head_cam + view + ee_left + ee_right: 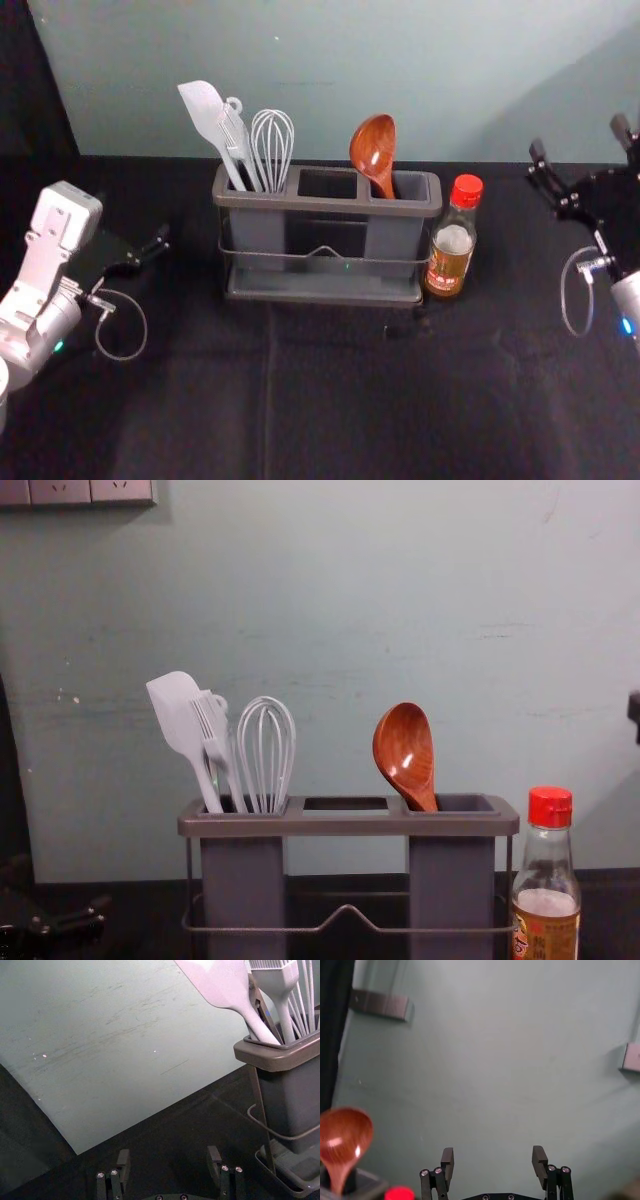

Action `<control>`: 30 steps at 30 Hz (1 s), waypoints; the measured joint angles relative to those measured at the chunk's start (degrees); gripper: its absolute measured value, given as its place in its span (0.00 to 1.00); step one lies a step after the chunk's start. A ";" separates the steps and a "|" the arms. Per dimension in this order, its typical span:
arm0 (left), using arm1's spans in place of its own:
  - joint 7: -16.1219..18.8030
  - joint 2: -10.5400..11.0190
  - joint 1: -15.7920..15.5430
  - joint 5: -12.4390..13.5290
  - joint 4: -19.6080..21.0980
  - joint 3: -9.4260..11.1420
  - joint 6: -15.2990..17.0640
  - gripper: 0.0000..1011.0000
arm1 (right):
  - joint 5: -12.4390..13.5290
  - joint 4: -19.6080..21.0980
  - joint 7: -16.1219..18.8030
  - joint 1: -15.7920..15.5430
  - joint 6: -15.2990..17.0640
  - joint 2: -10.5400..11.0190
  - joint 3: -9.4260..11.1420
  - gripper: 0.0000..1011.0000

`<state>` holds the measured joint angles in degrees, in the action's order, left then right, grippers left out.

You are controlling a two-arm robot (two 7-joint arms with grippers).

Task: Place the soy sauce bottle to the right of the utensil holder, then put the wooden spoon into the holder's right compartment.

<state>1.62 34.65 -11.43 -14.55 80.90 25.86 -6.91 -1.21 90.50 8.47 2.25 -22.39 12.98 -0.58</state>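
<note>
A wooden spoon [373,148] stands bowl up in the right compartment of a gray utensil holder [325,202], its bowl tipped toward the left, while a red-capped soy sauce bottle [450,252] stands upright just beside the holder's right end on a black-covered table [340,400]. Whether bottle and holder touch, an onlooker cannot tell. A pale spatula [204,112], a brush [212,730] and a whisk [272,145] share the left compartment. The robot's right gripper [578,140] hangs in the air to the right of the bottle, well apart from it, its two fingers spread wide with nothing between them. At left, the left gripper [140,232] waits apart from the holder, its fingers likewise wide apart and its grasp empty.
</note>
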 joint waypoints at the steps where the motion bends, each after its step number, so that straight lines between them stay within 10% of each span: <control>1: 0.00 0.00 0.00 0.00 0.00 0.00 0.00 0.99 | -0.21 -0.35 0.00 -0.05 0.19 0.00 0.14 0.99; 30: 0.00 0.00 0.00 0.00 0.00 0.00 0.00 0.99 | -5.18 -8.47 0.70 0.21 7.23 1.69 -1.01 0.99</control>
<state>1.62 34.65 -11.43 -14.55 80.90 25.86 -6.91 -6.39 82.03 9.16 2.46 -15.17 14.67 -1.59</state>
